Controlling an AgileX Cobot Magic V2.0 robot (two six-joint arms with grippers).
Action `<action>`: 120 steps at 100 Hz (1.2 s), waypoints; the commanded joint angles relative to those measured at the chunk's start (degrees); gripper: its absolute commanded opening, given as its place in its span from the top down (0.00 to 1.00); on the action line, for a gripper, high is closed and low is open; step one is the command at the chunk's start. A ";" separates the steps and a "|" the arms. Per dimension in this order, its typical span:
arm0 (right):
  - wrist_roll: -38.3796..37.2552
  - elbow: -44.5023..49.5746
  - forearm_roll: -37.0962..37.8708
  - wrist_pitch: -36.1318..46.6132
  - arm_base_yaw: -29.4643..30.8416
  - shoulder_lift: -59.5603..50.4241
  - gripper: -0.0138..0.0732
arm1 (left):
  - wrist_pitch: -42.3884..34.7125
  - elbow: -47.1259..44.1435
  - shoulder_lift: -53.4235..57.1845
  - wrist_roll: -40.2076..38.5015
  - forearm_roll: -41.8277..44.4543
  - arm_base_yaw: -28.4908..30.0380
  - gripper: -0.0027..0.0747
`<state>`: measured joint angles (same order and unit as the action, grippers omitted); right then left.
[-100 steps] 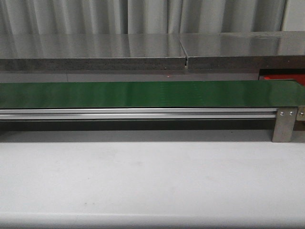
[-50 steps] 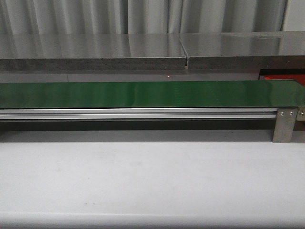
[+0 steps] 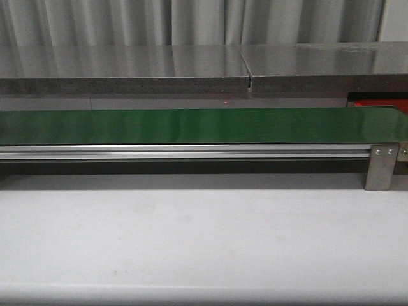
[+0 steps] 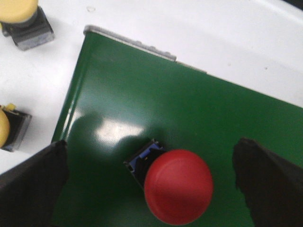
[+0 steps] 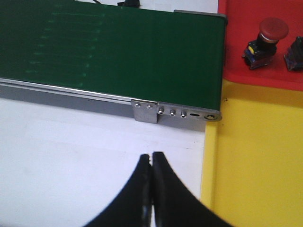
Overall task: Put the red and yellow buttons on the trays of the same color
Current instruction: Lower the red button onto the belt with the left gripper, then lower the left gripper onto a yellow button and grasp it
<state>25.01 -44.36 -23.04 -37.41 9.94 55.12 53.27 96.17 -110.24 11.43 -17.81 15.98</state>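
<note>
In the left wrist view a red button (image 4: 178, 186) with a domed cap and a dark base lies on the green belt (image 4: 142, 94). My left gripper (image 4: 149, 146) is open above it, one finger on each side and neither touching it. Two yellow buttons (image 4: 19, 9) (image 4: 4, 127) sit on the white table beside the belt's end. In the right wrist view my right gripper (image 5: 151, 156) is shut and empty over the white table. Beside it are the yellow tray (image 5: 260, 161) and the red tray (image 5: 236, 52), which holds a red button (image 5: 272, 29).
The green belt (image 3: 191, 125) on its aluminium rail (image 3: 191, 152) runs across the front view, with a metal bracket (image 3: 381, 167) at its right end and a sliver of the red tray (image 3: 379, 104) behind. A second dark button base (image 5: 296, 53) shows at the red tray's edge.
</note>
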 commanded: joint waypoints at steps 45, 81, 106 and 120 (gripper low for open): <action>0.57 -1.51 -0.83 2.80 0.04 -1.07 0.92 | -1.51 1.45 8.11 2.54 4.33 14.48 0.11; 0.57 -1.51 -0.83 2.76 0.04 -1.07 0.92 | -11.18 -7.27 6.29 3.61 7.98 18.52 0.11; 0.57 -1.51 -0.83 2.76 0.04 -1.07 0.92 | -12.05 -7.27 0.76 3.61 8.11 18.52 0.11; 0.57 -1.51 -0.83 2.76 0.04 -1.07 0.92 | -14.07 -7.27 -1.96 3.61 8.11 18.52 0.11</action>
<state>25.01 -44.36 -23.04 -37.41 9.94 55.12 42.83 87.59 -113.95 14.97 -9.13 34.32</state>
